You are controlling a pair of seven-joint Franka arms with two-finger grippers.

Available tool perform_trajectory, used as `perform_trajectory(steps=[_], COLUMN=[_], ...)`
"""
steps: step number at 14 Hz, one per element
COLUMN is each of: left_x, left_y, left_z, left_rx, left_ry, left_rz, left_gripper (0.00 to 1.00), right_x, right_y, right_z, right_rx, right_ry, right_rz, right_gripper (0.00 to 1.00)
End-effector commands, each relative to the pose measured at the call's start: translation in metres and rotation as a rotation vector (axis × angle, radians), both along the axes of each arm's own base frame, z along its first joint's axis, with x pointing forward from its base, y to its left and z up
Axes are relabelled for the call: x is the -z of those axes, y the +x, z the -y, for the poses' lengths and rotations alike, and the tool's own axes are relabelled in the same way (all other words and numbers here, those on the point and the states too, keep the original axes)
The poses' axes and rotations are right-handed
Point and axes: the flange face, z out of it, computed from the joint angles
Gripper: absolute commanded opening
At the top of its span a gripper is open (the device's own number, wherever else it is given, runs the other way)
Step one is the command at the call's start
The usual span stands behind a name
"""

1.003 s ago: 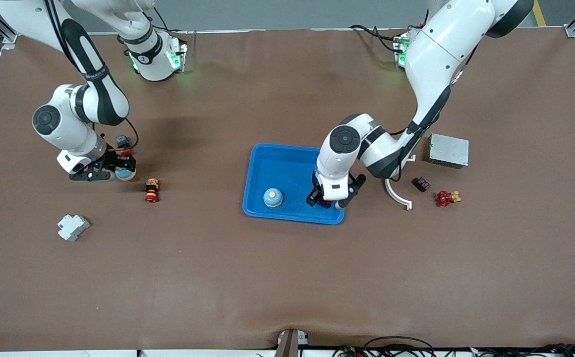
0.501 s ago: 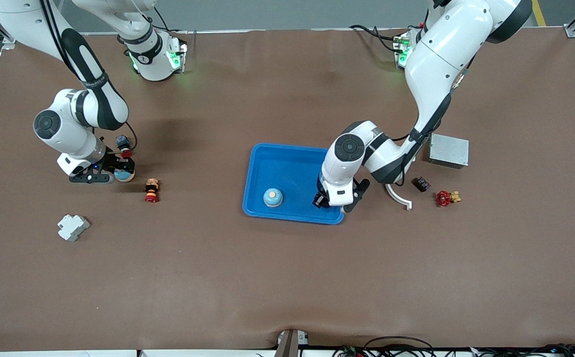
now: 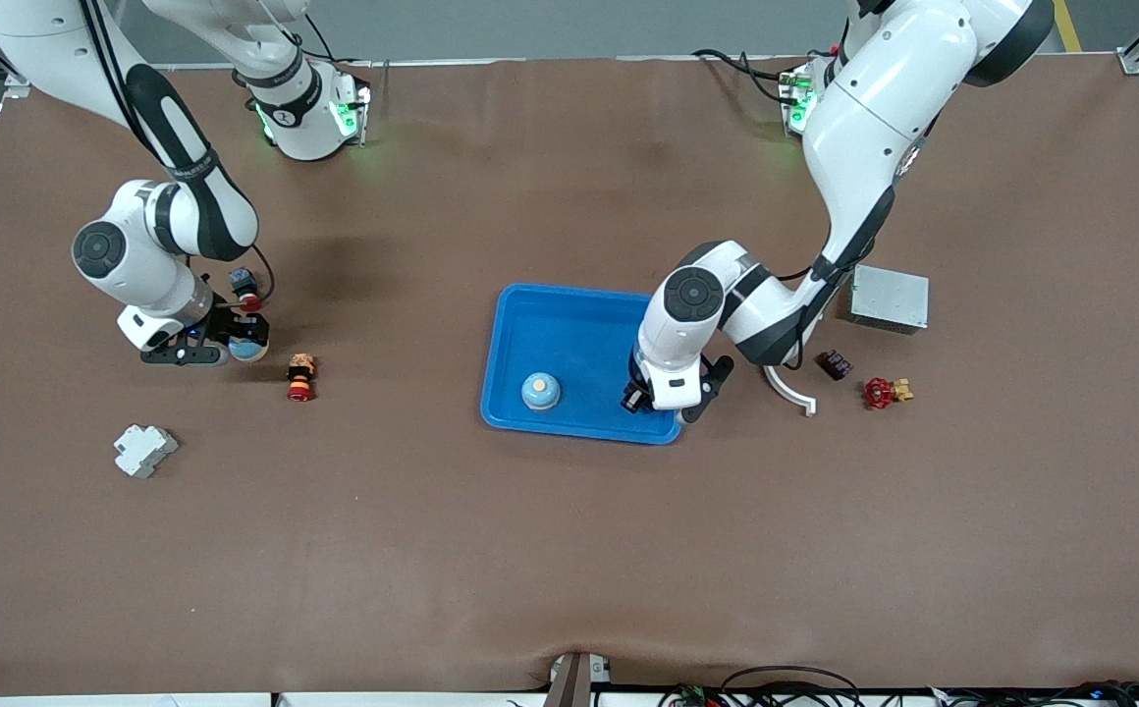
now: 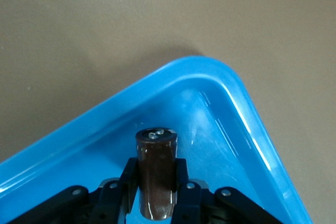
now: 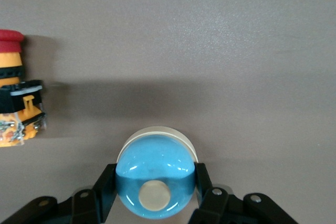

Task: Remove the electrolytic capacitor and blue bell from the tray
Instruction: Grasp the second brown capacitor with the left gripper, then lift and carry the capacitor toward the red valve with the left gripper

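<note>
Got my left gripper (image 4: 156, 195) clamped on the electrolytic capacitor (image 4: 156, 174) in the tray (image 3: 520, 324) corner toward the left arm's end; looks light, hard and slick, so I'm pinching mid-body. Right gripper (image 5: 156, 192) hugs a blue bell (image 5: 155, 179) out on the table; another bell (image 3: 539, 391) sits in the tray.

In the front view, the left wrist partly hides the left pincer (image 3: 650, 401) and the capacitor (image 4: 156, 171) it holds.
</note>
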Motion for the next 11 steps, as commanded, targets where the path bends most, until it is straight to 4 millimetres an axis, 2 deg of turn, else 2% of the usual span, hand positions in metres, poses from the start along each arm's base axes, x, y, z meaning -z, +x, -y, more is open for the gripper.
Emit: perform_trajectory(steps=[1, 2, 3, 4, 5, 8, 11], left_x=[-0.043, -0.06, -0.072, -0.083, -0.092, -0.108, -0.114], left_y=[0.009, 0.014, 0.019, 0.023, 0.027, 0.037, 0.054], left_z=[-0.009, -0.015, -0.024, -0.031, -0.04, -0.069, -0.123], left_rx=[-0.008, -0.019, -0.032, -0.041, -0.044, 0.007, 0.099], left_ry=[0.058, 0.058, 0.07, 0.081, 0.09, 0.144, 0.21], left_rz=[0.026, 0.037, 0.04, 0.044, 0.048, 0.03, -0.025], left_gripper=[0.0, 0.0, 0.0, 0.0, 0.0, 0.0, 0.0], right_x=[0.005, 0.006, 0.009, 0.009, 0.01, 0.012, 0.014], right_y=[0.003, 0.004, 0.003, 0.004, 0.005, 0.005, 0.005], right_z=[0.003, 0.003, 0.004, 0.004, 0.004, 0.004, 0.004], right_rx=[-0.002, 0.0, 0.004, 0.004, 0.007, 0.006, 0.006], right_ry=[0.005, 0.005, 0.006, 0.004, 0.001, -0.002, -0.002], right_rz=[0.008, 0.014, 0.011, 0.02, 0.036, 0.048, 0.048], right_gripper=[0.0, 0.0, 0.07, 0.43, 0.99, 1.0, 1.0])
